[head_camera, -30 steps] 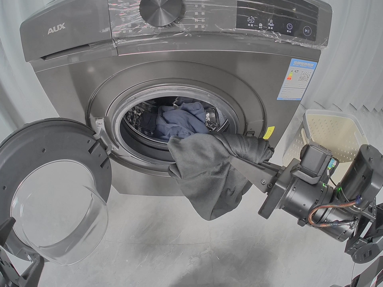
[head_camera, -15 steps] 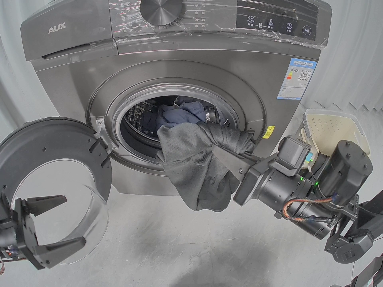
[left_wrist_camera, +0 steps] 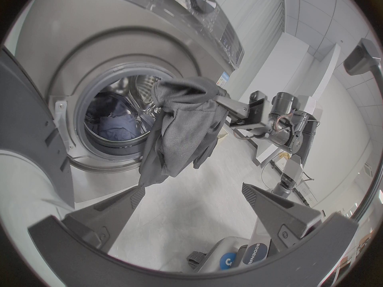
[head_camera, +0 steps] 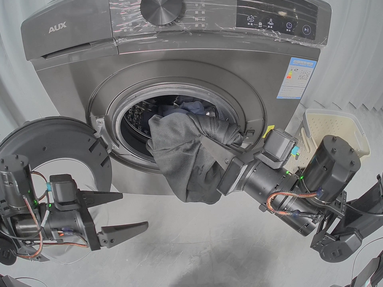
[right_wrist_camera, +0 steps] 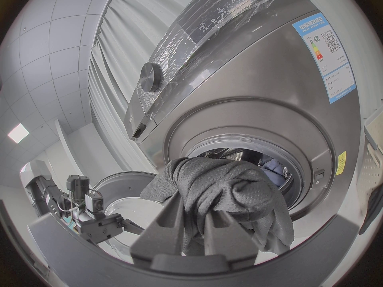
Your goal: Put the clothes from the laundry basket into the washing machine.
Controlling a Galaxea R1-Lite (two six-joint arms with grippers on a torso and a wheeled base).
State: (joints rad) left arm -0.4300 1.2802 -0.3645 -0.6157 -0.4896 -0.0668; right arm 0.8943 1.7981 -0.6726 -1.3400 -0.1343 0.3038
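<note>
Bright, even light; glare streaks on plastic wrap (head_camera: pixel 215 12)

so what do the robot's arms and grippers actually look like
Both arms are dark grey, with round bolted joint housings. The dark grey left gripper and matching right gripper each have two long, tapered wedge fingers with textured tips. A boxy grey wrist camera with a teal connector sits on each, a braided orange cable loops beside it, and small green lights glow on the housings.
</note>
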